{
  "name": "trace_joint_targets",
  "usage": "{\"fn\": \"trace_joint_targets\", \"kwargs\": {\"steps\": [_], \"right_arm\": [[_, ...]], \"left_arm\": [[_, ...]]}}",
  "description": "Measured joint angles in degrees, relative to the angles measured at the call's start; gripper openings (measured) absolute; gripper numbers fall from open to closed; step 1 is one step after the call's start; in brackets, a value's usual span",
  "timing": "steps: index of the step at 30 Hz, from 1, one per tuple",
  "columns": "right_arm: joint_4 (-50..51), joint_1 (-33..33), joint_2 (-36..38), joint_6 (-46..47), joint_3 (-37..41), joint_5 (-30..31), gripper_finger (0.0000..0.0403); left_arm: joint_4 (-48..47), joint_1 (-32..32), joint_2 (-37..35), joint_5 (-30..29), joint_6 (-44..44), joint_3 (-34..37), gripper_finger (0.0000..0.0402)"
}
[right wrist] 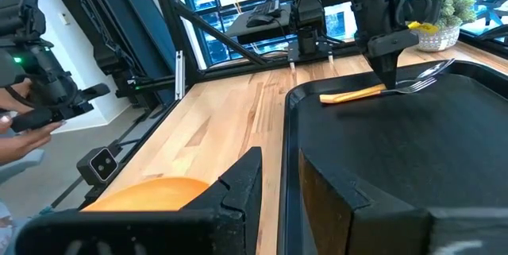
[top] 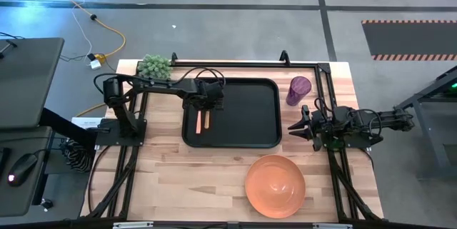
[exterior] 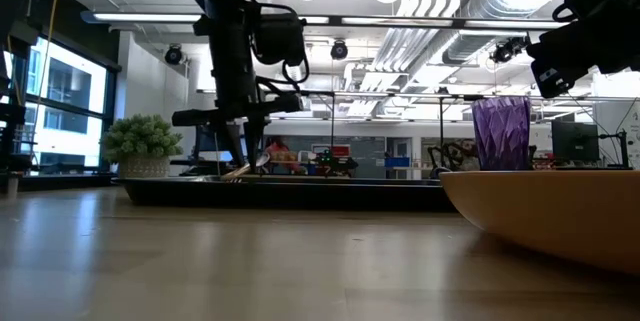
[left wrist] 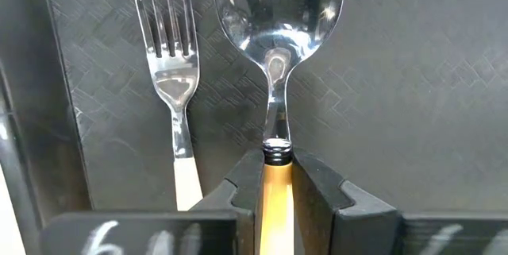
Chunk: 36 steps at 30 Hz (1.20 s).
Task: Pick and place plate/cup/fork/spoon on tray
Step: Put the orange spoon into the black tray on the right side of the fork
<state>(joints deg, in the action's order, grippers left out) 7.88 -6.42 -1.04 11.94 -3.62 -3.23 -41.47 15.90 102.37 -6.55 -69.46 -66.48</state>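
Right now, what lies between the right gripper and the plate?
Only bare wooden table. The high view shows the right gripper beside the tray and the plate nearer the front edge.

Black tray (top: 250, 115) with fork (top: 198, 122) and spoon (top: 205, 120), purple cup (top: 298, 90) beside it, orange plate (top: 275, 185) near front edge

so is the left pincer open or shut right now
Shut on the yellow-orange-handled metal spoon: the left pincer has both fingers pressed against the handle, over the black rectangular tray, beside the orange-pink-handled fork.

Left pincer (top: 205, 105) clamped — right pincer (top: 298, 127) spread, idle.
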Motion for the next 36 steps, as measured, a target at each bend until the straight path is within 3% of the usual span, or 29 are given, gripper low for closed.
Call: {"fn": "trace_joint_targets", "kwargs": {"steps": [36], "right_arm": [[-0.02, 0.00, -0.13, -0.01, 0.00, 0.00, 0.0079]], "left_arm": [[2.12, -0.11, 4.15, 1.46, -1.07, 0.00, 0.0044]]}}
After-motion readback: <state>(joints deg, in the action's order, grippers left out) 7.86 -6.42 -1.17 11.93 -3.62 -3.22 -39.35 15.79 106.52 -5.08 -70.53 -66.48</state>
